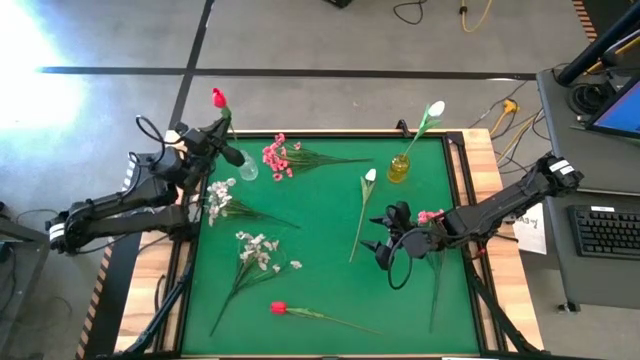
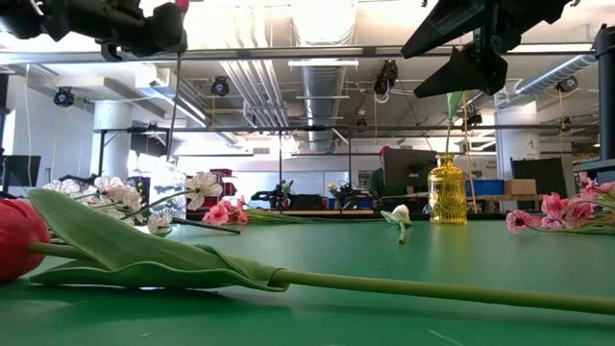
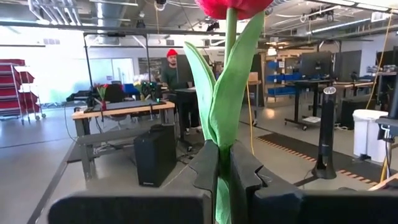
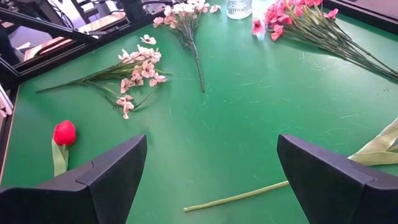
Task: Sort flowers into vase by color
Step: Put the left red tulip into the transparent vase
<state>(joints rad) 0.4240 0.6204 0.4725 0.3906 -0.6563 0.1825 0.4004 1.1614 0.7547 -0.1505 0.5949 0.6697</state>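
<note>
My left gripper (image 1: pixel 226 135) (image 3: pixel 224 168) is raised at the table's far left, near a clear glass vase (image 1: pixel 247 168), and is shut on a red flower with its bud (image 1: pixel 218 97) on top. My right gripper (image 1: pixel 379 238) (image 4: pixel 211 186) hangs open above the table's middle right, over the stem of a white tulip (image 1: pixel 369 177) that lies flat. A yellow vase (image 1: pixel 398 168) (image 2: pixel 447 190) holds another white tulip (image 1: pixel 435 108). Lying on the mat are a pink spray (image 1: pixel 280 155), two white sprays (image 1: pixel 220 197) (image 1: pixel 258 250) and a red flower (image 1: pixel 278 307). My left gripper pinches the red flower between its two fingers, on the green stem and leaf bases (image 3: pixel 222 163) below the bud. The flower stands upright and is lifted clear. Its bud (image 3: pixel 231 6) rises above the fingers and its thin stem (image 2: pixel 175 96) hangs straight down below them.
A second pink spray (image 1: pixel 431 216) (image 2: pixel 562 210) lies under the right arm near the table's right edge. A raised black frame (image 1: pixel 462 215) borders the green mat. Bare green mat (image 1: pixel 320 215) lies in the middle. A person (image 3: pixel 171 68) stands in the room beyond the table.
</note>
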